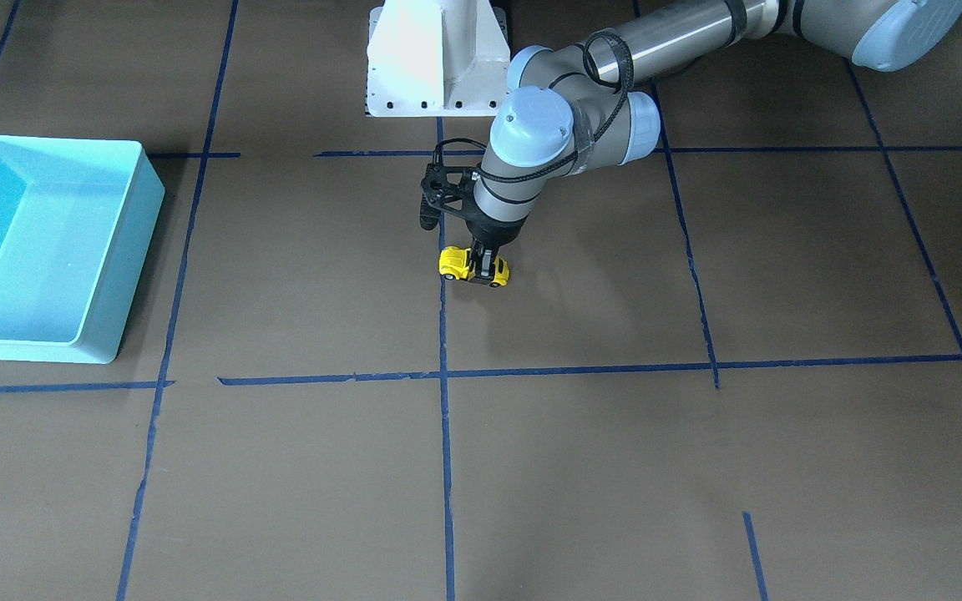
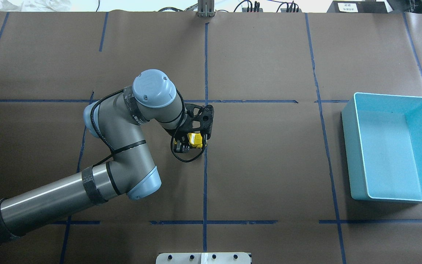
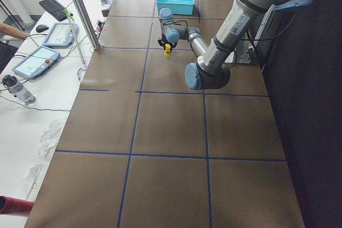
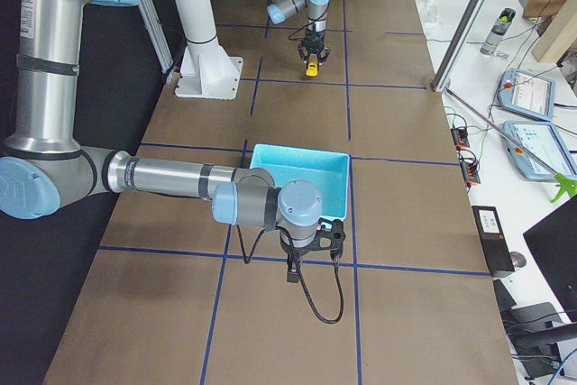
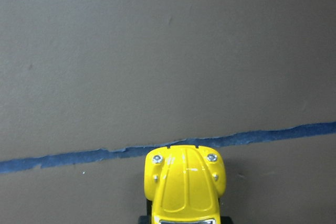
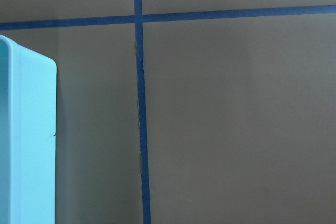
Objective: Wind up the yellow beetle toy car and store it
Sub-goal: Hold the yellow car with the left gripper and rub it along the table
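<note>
brown taped worktop (image 1: 698,467): at frame centre the left tool (image 1: 484,264) pinches the yellow car (image 1: 451,263) across its doors. the car is probably light, hard and slick. the right tool (image 4: 293,270): fully open.

The yellow beetle toy car (image 5: 184,187) is shiny and smooth, with bright spots of light on it. The table (image 1: 615,467) wears dull brown paper with blue tape (image 1: 446,467) lines, torn at the edges. The bin (image 1: 126,259) looks like smooth plastic. The left arm's tube (image 2: 50,200) is shiny metal.
</note>
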You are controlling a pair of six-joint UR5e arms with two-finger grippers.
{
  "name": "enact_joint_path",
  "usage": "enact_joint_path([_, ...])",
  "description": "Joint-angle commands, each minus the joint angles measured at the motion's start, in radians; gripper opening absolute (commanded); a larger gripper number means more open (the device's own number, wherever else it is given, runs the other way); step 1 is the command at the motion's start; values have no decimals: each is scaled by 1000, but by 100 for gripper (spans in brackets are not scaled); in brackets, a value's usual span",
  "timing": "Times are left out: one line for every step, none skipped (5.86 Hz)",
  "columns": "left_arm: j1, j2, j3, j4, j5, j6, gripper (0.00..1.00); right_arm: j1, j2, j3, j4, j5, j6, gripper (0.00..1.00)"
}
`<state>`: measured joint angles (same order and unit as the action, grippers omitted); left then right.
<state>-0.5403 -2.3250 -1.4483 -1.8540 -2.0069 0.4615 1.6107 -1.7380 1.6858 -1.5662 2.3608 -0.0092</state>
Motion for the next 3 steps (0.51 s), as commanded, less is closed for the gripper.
enact_joint_path([3, 7, 6, -22, 0, 2, 0, 0, 0, 0, 0, 0, 0, 100])
enact_joint_path([3, 9, 6, -24, 0, 2, 0, 0, 0, 0, 0, 0, 0, 100])
enact_joint_path([3, 21, 6, -30, -1, 3, 0, 0, 0, 0, 0, 0, 0, 100])
